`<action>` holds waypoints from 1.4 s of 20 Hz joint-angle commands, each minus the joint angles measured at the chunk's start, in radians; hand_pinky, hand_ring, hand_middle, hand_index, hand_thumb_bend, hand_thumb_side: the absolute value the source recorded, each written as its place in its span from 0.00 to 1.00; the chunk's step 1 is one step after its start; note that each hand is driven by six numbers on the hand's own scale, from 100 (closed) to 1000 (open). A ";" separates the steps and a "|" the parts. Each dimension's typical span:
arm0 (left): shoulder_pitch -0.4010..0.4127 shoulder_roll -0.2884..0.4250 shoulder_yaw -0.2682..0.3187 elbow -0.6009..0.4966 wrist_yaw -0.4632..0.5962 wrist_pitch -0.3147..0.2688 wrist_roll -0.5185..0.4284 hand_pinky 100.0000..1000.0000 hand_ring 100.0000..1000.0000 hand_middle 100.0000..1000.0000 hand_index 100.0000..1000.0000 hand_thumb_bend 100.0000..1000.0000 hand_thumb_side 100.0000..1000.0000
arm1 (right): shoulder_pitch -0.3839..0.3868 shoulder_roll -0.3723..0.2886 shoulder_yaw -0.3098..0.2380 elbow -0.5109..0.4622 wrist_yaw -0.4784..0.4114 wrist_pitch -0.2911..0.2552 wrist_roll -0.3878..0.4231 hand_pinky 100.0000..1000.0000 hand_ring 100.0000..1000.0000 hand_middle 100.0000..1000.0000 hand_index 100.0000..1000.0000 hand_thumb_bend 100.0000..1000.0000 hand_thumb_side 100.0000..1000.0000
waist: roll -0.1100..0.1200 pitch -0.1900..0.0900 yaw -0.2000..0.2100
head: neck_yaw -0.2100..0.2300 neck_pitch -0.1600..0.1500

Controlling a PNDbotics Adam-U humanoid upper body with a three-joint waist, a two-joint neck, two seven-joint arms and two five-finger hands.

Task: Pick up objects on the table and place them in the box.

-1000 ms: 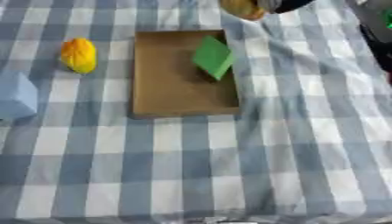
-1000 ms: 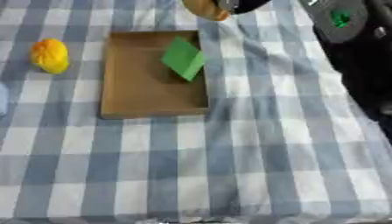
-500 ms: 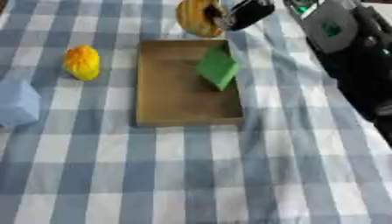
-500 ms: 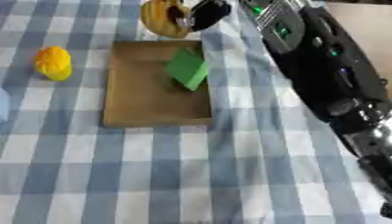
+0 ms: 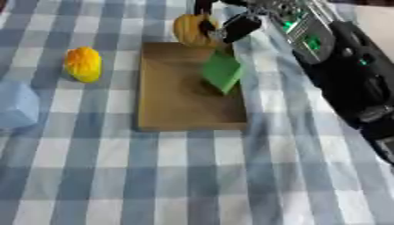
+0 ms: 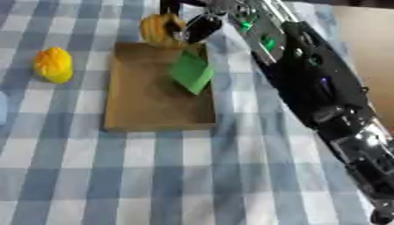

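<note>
A brownish-yellow rounded object [image 5: 192, 30] sits at the far edge of the shallow brown box [image 5: 178, 105], with the right hand [image 5: 231, 25] curled around it, arm reaching in from the right. Inside the box a green block [image 5: 222, 72] leans against the right wall. Left of the box, a yellow fruit [image 5: 83, 64] lies on the checked tabletop [image 5: 177, 176]; a pale blue block [image 5: 15, 104] sits at the left edge.

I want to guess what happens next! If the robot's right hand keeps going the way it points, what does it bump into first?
Probably the yellow fruit: the right hand already grips the brownish-yellow object; beyond lies that fruit.
</note>
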 commanded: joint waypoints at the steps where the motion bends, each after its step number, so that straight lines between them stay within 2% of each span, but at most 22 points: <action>1: -0.017 0.014 0.004 -0.026 -0.008 0.003 -0.003 0.81 0.87 0.79 0.89 0.56 0.84 | -0.024 -0.003 -0.012 0.021 0.036 -0.017 -0.020 0.76 0.67 0.46 0.62 0.00 0.00 | 0.008 -0.023 0.002 | -0.007 -0.015; 3: -0.018 0.013 0.003 -0.027 -0.009 0.004 -0.004 0.81 0.87 0.79 0.89 0.56 0.84 | -0.023 0.002 -0.011 0.035 0.052 -0.024 -0.021 0.76 0.69 0.48 0.64 0.00 0.00 | 0.008 -0.020 0.004 | -0.008 -0.014; 4: -0.019 0.012 0.003 -0.027 -0.009 0.004 -0.004 0.80 0.87 0.79 0.89 0.57 0.84 | -0.022 0.005 -0.010 0.044 0.061 -0.025 -0.019 0.78 0.73 0.57 0.72 0.00 0.06 | 0.007 -0.019 0.006 | -0.008 -0.011; 5: -0.019 0.011 0.003 -0.027 -0.010 0.005 -0.003 0.80 0.87 0.79 0.89 0.57 0.84 | -0.022 0.008 -0.010 0.051 0.070 -0.027 -0.017 0.80 0.77 0.67 0.80 0.00 0.22 | 0.007 -0.018 0.006 | -0.007 -0.008; 6: -0.018 0.011 0.003 -0.027 -0.010 0.005 -0.003 0.80 0.87 0.79 0.89 0.57 0.84 | -0.022 0.009 -0.009 0.055 0.078 -0.031 -0.012 0.80 0.77 0.67 0.80 0.00 0.22 | 0.007 -0.018 0.006 | -0.007 -0.006; 7: -0.017 0.010 0.004 -0.026 -0.010 0.005 -0.003 0.80 0.87 0.79 0.89 0.57 0.84 | -0.022 0.009 -0.008 0.057 0.087 -0.035 -0.005 0.83 0.82 0.75 0.86 0.00 0.38 | 0.006 -0.018 0.006 | -0.005 -0.005; 8: -0.016 0.010 0.004 -0.025 -0.010 0.006 -0.003 0.80 0.87 0.79 0.89 0.57 0.84 | -0.022 0.008 -0.008 0.057 0.097 -0.039 0.006 0.84 0.84 0.77 0.89 0.00 0.43 | 0.006 -0.018 0.005 | -0.004 -0.003; 9: -0.015 0.010 0.004 -0.024 -0.011 0.006 -0.003 0.80 0.87 0.79 0.89 0.57 0.84 | -0.022 0.007 -0.010 0.055 0.106 -0.044 0.017 0.84 0.85 0.78 0.89 0.01 0.44 | 0.006 -0.019 0.004 | -0.002 -0.002; 12: -0.010 0.010 0.006 -0.020 -0.011 0.006 -0.001 0.80 0.87 0.79 0.89 0.57 0.84 | -0.020 0.001 -0.014 0.038 0.133 -0.051 0.034 0.86 0.88 0.82 0.92 0.13 0.53 | 0.006 -0.023 0.000 | 0.003 0.004; 13: -0.009 0.010 0.007 -0.019 -0.011 0.006 0.000 0.80 0.87 0.79 0.89 0.57 0.84 | -0.020 -0.001 -0.013 0.030 0.141 -0.052 0.037 0.87 0.90 0.84 0.95 0.21 0.58 | 0.006 -0.026 -0.003 | 0.005 0.006; 15: -0.005 0.010 0.007 -0.017 -0.011 0.005 0.001 0.80 0.87 0.79 0.89 0.57 0.84 | -0.019 -0.006 -0.010 0.010 0.149 -0.057 0.048 0.88 0.92 0.85 0.97 0.26 0.61 | 0.007 -0.032 -0.009 | 0.010 0.013; 18: 0.000 0.012 0.008 -0.015 -0.010 0.005 0.001 0.80 0.87 0.79 0.89 0.57 0.84 | -0.019 -0.015 -0.005 -0.024 0.137 -0.066 0.074 0.88 0.92 0.85 0.97 0.28 0.59 | 0.009 -0.042 -0.017 | 0.016 0.021; 20: 0.003 0.013 0.008 -0.015 -0.010 0.004 0.002 0.80 0.87 0.79 0.89 0.57 0.84 | -0.020 -0.023 -0.004 -0.058 0.117 -0.070 0.074 0.87 0.91 0.84 0.97 0.25 0.58 | 0.012 -0.051 -0.024 | 0.018 0.027; 21: 0.005 0.015 0.008 -0.015 -0.010 0.004 0.002 0.80 0.87 0.79 0.89 0.57 0.83 | -0.022 -0.028 -0.006 -0.080 0.106 -0.069 0.065 0.86 0.89 0.82 0.96 0.19 0.56 | 0.014 -0.056 -0.028 | 0.020 0.031; 22: 0.006 0.016 0.009 -0.014 -0.011 0.005 0.003 0.80 0.87 0.79 0.89 0.57 0.83 | -0.021 -0.035 -0.009 -0.104 0.096 -0.062 0.054 0.86 0.89 0.82 0.96 0.19 0.56 | 0.015 -0.059 -0.031 | 0.021 0.033; 23: 0.008 0.017 0.009 -0.014 -0.012 0.005 0.003 0.80 0.87 0.79 0.89 0.57 0.83 | -0.023 -0.041 -0.013 -0.124 0.088 -0.052 0.043 0.85 0.88 0.80 0.94 0.11 0.50 | 0.017 -0.063 -0.034 | 0.022 0.035; 25: 0.011 0.020 0.009 -0.013 -0.013 0.006 0.004 0.80 0.87 0.79 0.89 0.57 0.83 | -0.020 -0.053 -0.019 -0.168 0.072 -0.028 0.018 0.85 0.88 0.80 0.94 0.11 0.50 | 0.019 -0.067 -0.037 | 0.024 0.037; 26: 0.016 0.028 0.012 -0.013 -0.016 0.005 0.006 0.80 0.87 0.79 0.89 0.58 0.83 | -0.025 -0.059 -0.025 -0.189 0.064 -0.015 0.006 0.85 0.84 0.78 0.92 0.00 0.43 | 0.024 -0.074 -0.044 | 0.031 0.041; 28: 0.025 0.047 0.018 -0.012 -0.025 0.004 0.011 0.80 0.87 0.79 0.89 0.58 0.82 | -0.034 -0.072 -0.066 -0.239 0.036 0.016 -0.025 0.84 0.83 0.77 0.90 0.00 0.50 | 0.031 -0.084 -0.057 | 0.044 0.047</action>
